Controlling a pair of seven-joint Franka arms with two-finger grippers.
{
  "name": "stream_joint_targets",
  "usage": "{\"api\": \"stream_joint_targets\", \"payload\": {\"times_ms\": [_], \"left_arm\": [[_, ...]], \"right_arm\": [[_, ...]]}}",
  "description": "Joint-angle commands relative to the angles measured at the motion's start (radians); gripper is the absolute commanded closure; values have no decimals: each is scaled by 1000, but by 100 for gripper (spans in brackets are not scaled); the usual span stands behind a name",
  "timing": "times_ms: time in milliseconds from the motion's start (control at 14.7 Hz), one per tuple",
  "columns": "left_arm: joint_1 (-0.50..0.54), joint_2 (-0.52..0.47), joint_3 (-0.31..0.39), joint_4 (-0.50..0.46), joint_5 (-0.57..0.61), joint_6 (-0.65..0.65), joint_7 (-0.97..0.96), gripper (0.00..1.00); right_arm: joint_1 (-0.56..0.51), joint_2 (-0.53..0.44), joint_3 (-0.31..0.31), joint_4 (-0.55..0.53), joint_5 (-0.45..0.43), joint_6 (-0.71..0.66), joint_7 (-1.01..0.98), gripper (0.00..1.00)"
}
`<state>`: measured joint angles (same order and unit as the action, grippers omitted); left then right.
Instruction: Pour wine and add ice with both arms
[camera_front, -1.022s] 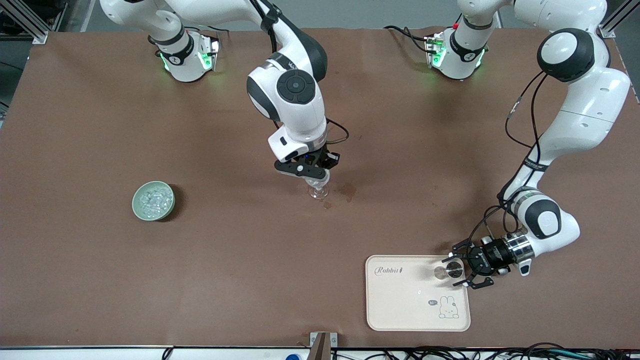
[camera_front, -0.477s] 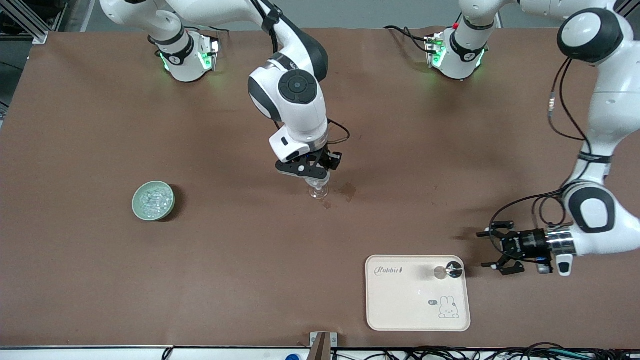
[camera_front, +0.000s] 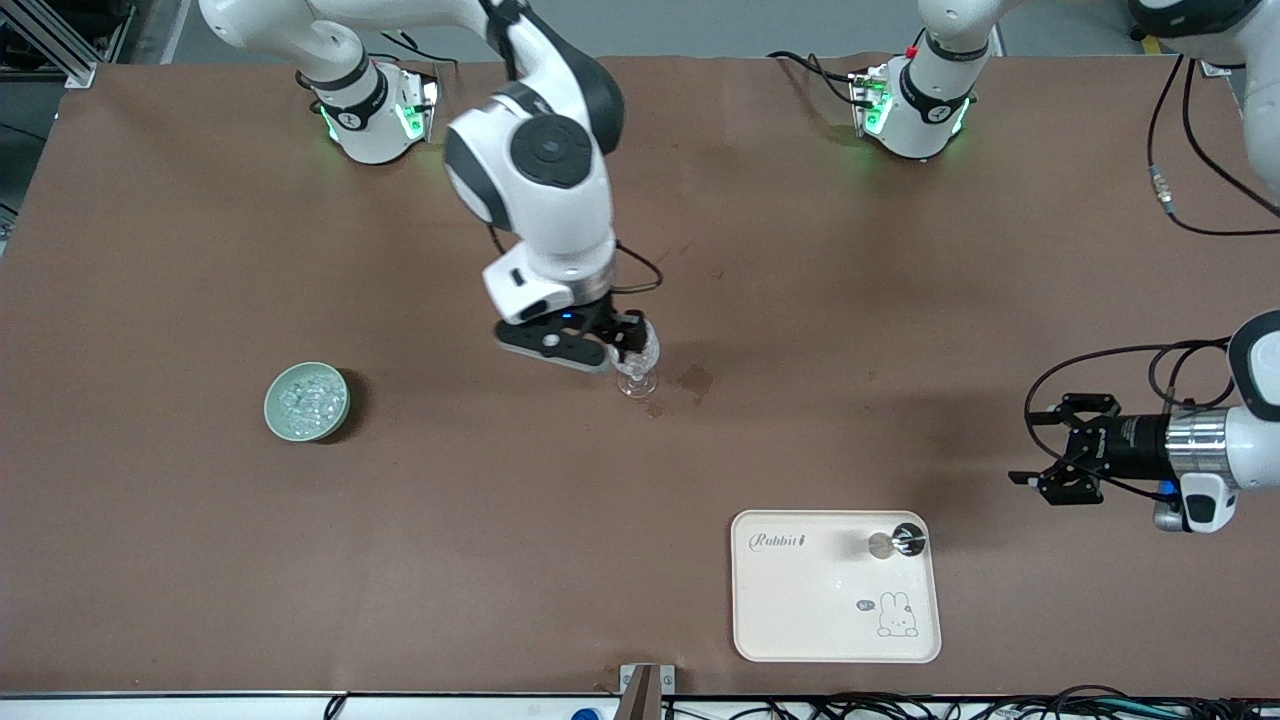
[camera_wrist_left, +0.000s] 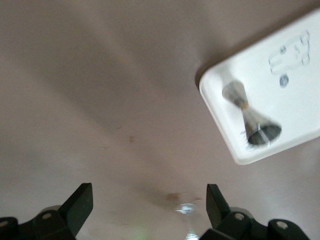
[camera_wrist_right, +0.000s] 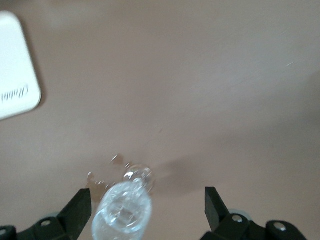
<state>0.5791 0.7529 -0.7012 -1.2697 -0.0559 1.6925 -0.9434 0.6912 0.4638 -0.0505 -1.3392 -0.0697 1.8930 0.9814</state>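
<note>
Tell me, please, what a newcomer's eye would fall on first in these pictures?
Probably the right gripper, open just above a clear stemmed glass at the middle of the brown table. Next, the pale green bowl of clear ice chunks toward the right arm's end. Then the cream rabbit-printed tray, nearest the camera, carrying a small metal jigger, with the open left gripper hanging beside it.

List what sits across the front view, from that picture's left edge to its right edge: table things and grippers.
Green bowl of ice → right gripper, open beside the stemmed glass → stemmed glass → white tray → metal jigger on the tray → left gripper, open, over bare table.
</note>
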Motion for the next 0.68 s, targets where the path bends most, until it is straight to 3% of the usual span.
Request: {"api": "stream_joint_targets", "payload": {"times_ms": [0,204,613], "left_arm": [[-2,-81,-72,-30,82,-31,37,0],[-11,-151,-142,-27,193,-60,135,0],[-12,-253,-238,-25,471,-80,405,0]], "right_arm": [[-119,-102,17,-35,-16,-69,-137,0],[-229,-171,17,-58,-15,-133,-228,0],[-459,-396,18,-299,-4,-132,-513,0]]}}
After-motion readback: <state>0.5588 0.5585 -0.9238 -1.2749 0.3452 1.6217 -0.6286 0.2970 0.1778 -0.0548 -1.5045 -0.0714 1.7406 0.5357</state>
